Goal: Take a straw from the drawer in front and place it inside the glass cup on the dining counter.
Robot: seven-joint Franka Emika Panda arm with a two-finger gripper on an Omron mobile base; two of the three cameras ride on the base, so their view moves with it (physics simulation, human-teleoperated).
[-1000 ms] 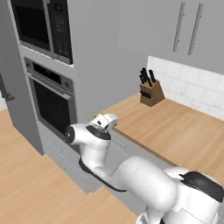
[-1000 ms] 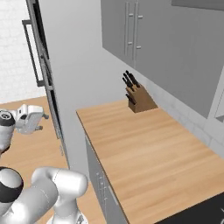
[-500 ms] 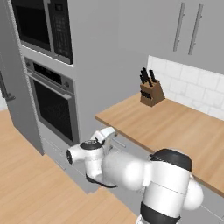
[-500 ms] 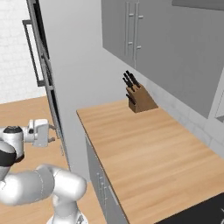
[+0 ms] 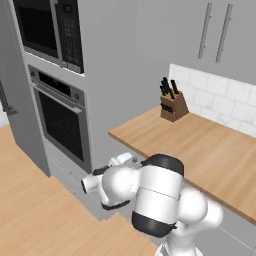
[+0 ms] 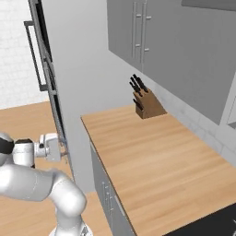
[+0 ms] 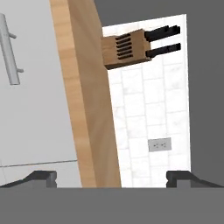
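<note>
As the arm has swung down beside the counter front, the gripper (image 7: 111, 176) stands fully open, empty; drawer unopened.

A light-wood counter (image 5: 200, 145) runs along a white tiled wall, carrying a wooden knife block (image 5: 173, 105) with dark-handled knives, set upright near the wall at the counter's far end.

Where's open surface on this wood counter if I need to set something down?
The wood counter is bare from its front edge back to the tiled wall; its one item, the knife block, stands at the back by the tall oven cabinet. The end effector is open.
</note>
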